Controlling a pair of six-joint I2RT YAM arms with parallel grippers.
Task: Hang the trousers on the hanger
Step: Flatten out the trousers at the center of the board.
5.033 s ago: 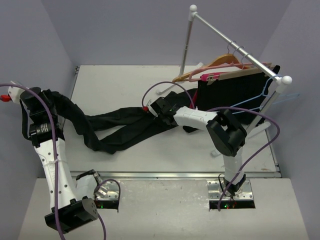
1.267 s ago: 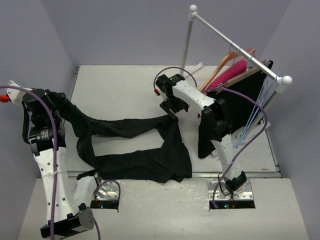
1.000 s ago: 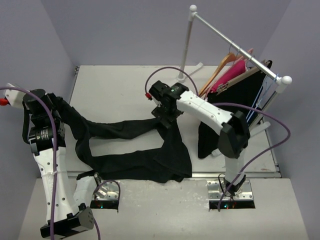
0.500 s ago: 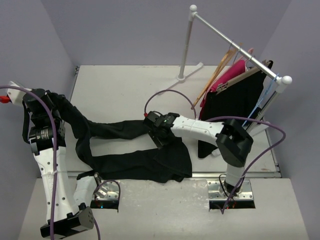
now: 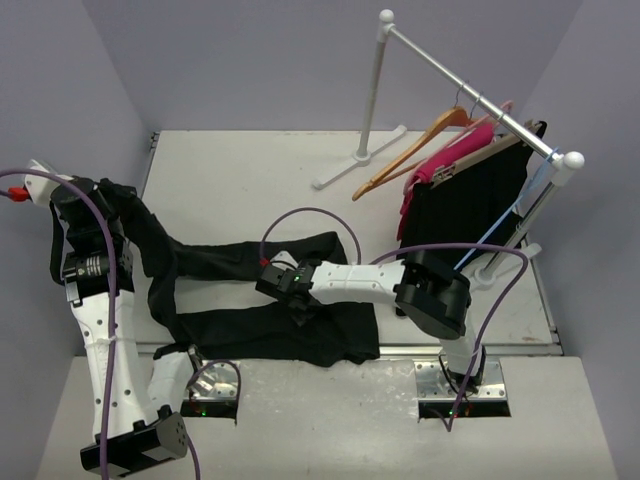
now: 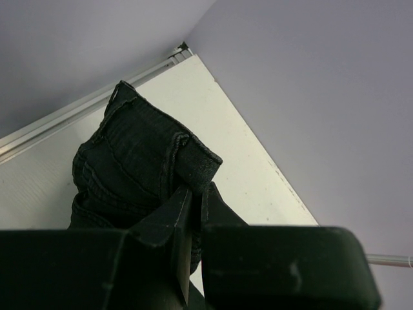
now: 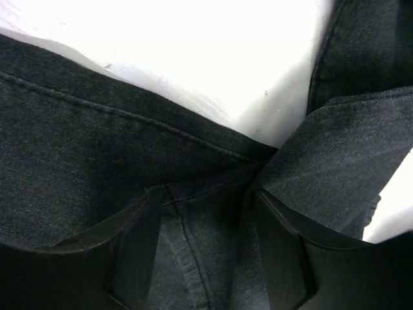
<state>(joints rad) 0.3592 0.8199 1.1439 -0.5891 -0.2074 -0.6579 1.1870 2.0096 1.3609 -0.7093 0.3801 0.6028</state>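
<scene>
The black trousers lie spread over the table, one end lifted at the far left. My left gripper is shut on that end; in the left wrist view the fingertips pinch the waistband end of the trousers. My right gripper is low over the trousers near the front middle. In the right wrist view its jaws stand wide apart with a seam of the trousers between them. The tan wooden hanger hangs empty on the rail at the back right.
The silver rail on its white post also carries a magenta-pink garment, a black garment clipped to a flat wooden hanger, and a blue wire hanger. Purple walls close in on both sides.
My right gripper has come down and to the left from near the rail onto the trousers at the front. The trousers leg it lifted now lies flat. The garments on the rail have swung back.
</scene>
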